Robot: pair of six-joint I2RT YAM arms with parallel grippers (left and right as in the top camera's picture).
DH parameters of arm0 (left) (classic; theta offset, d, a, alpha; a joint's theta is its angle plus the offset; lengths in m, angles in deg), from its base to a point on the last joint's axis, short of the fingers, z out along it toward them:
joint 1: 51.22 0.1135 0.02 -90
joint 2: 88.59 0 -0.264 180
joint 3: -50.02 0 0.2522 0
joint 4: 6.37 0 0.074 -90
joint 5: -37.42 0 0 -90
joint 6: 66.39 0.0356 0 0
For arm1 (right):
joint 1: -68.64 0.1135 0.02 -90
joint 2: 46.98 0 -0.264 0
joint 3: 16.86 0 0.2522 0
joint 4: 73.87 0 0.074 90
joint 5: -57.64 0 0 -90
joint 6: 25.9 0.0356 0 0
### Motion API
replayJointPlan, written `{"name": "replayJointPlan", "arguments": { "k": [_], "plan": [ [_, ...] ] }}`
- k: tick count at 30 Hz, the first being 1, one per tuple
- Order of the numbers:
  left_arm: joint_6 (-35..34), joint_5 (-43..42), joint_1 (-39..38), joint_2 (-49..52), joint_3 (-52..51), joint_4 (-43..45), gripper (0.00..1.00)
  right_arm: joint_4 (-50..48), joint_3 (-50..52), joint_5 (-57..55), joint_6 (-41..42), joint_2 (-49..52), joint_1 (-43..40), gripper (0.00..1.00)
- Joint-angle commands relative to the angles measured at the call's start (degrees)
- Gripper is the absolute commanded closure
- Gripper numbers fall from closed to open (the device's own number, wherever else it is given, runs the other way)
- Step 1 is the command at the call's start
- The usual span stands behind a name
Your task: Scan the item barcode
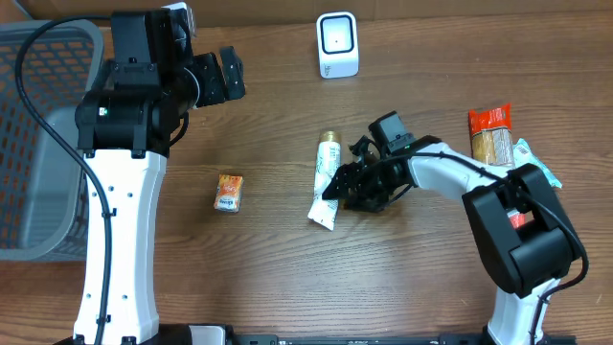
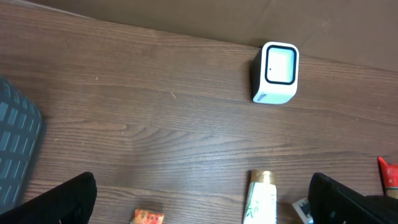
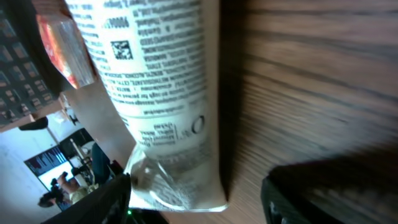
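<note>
the tube lies flat on the wooden table, well short of the white scanner, gold cap pointing toward it and crimped tail toward the near edge. the right gripper sits low at the tail end with its jaws spread to either side of the tube; bare wood shows between the tube and one finger, so nothing is pinched yet. the left gripper hangs high and wide apart, holding nothing. the main risk is the grip itself: the tube is soft, glossy plastic, plump in the body and flattening to a thin wrinkled seal, so closing near that tail could let it squirt out, fold, or droop from the cap end once lifted. closing too low may scrape the fingers on the table. the fine print and a small square code cover the upper face, and a finger laid across it, or a twist in the tube, would likely spoil the read. the scanner is a rounded, hard-shelled block with a dark-framed window.
</note>
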Motion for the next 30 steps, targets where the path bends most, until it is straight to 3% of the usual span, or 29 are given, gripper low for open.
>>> {"name": "replayJointPlan", "arguments": {
  "k": [1, 2, 3, 4, 6, 13, 21, 24, 30],
  "plan": [
    [0.9, -0.4, 0.3, 0.1, 0.2, 0.0, 0.0, -2.2, 2.1, -3.5, 6.3, 0.2, 1.5, 0.43],
    [0.9, -0.4, 0.3, 0.1, 0.2, 0.0, 0.0, -3.1, 2.1, -3.6, 7.2, 0.2, 1.8, 0.5],
    [0.9, -0.4, 0.3, 0.1, 0.2, 0.0, 0.0, -4.0, 2.2, -3.8, 7.6, 0.2, 2.3, 0.7],
    [0.9, -0.4, 0.3, 0.1, 0.2, 0.0, 0.0, -4.2, 2.2, -4.3, 8.0, 0.2, 2.6, 0.82],
    [0.9, -0.4, 0.3, 0.1, 0.2, 0.0, 0.0, -4.1, 2.2, -5.4, 8.8, 0.2, 3.1, 0.96],
    [0.9, -0.4, 0.3, 0.1, 0.2, 0.0, 0.0, 2.6, -1.6, -10.2, 4.8, -1.9, 2.3, 0.96],
    [0.9, -0.4, 0.3, 0.1, 0.2, 0.0, 0.0, 27.1, -17.7, -44.0, -2.5, -6.0, 6.9, 0.96],
    [0.9, -0.4, 0.3, 0.1, 0.2, 0.0, 0.0, 30.3, -18.7, -57.2, -3.5, -5.9, 10.5, 0.96],
    [0.9, -0.4, 0.3, 0.1, 0.2, 0.0, 0.0, 32.9, -18.7, -63.6, -7.0, -0.7, 15.6, 0.96]
  ]
}}
